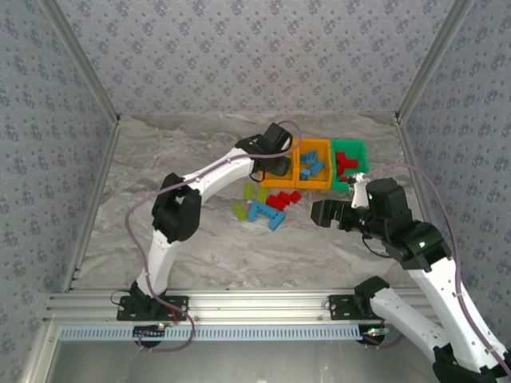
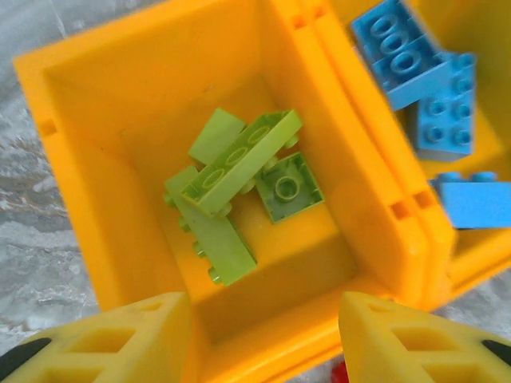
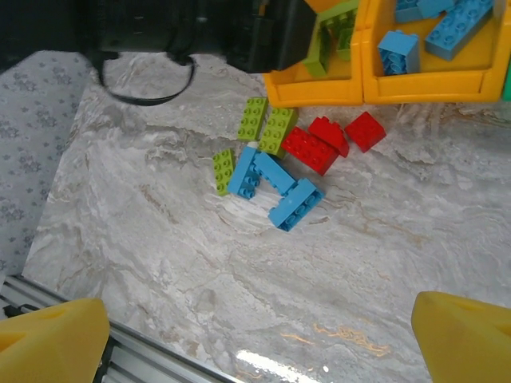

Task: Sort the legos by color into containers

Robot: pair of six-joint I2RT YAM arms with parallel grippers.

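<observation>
My left gripper hangs open over the left orange container, nothing between its yellow fingers. Several lime green legos lie inside that container. The middle orange container holds light blue legos. The green container at the right holds red legos. A loose pile of legos lies in front of the containers: lime, red and blue. My right gripper stands wide open and empty, right of the pile.
The three containers stand side by side at the back middle of the marble table. Patterned walls and metal frame posts close the table in. A metal rail runs along the near edge by the arm bases.
</observation>
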